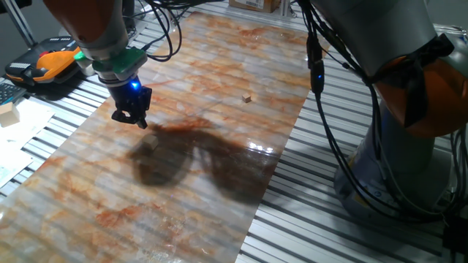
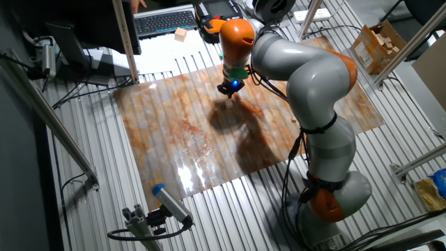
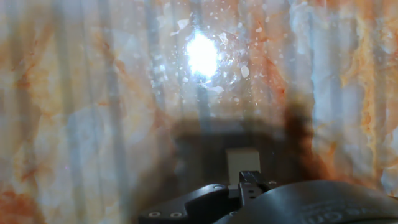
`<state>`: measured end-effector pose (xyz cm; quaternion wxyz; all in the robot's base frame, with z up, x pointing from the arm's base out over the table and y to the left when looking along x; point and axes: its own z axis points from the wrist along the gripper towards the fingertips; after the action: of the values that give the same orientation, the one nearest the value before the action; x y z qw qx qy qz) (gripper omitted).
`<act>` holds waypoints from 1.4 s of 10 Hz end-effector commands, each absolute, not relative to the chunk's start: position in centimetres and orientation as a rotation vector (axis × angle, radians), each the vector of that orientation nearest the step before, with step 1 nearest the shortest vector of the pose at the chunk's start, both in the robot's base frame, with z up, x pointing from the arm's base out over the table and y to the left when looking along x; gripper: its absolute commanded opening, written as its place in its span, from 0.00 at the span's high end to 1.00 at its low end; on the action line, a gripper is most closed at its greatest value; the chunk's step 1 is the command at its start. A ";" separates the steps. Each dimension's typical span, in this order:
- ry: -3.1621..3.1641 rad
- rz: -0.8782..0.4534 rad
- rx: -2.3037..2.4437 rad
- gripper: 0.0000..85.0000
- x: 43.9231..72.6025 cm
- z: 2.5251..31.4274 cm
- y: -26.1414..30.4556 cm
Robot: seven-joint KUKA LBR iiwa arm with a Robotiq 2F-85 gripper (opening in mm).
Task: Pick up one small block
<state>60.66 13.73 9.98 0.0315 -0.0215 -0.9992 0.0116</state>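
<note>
— What am I seeing in one fixed view?
— The claw (image 1: pixel 131 117) is hanging above the table (image 1: pixel 219 88); a tiny cube (image 1: pixel 247 96) is lying well apart.
— And the hand view?
— The small block (image 3: pixel 242 160) is showing just beyond the claw; I cannot tell whether it's gripped.

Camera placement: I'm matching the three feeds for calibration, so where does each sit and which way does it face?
One fixed view: raised above the table edge, looking down at a slant across the marbled sheet; end effector and arm show.
The other fixed view: high, looking down at the whole arm and sheet.
Hand view: on the hand, facing down; the small block lies just ahead.
Both fixed views share the end effector and the sheet.
</note>
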 end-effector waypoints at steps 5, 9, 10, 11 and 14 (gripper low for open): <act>-3.082 0.031 -0.057 1.00 61.1 9.3 13.3; -3.111 0.013 -0.068 1.00 61.1 9.1 13.5; -3.112 0.006 -0.073 1.00 61.1 8.9 13.5; -3.117 0.006 -0.073 1.00 61.1 8.6 13.5; -3.126 0.004 -0.057 1.00 61.0 8.1 13.5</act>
<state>61.05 13.48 8.05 0.0075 -0.0172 -0.9998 0.0017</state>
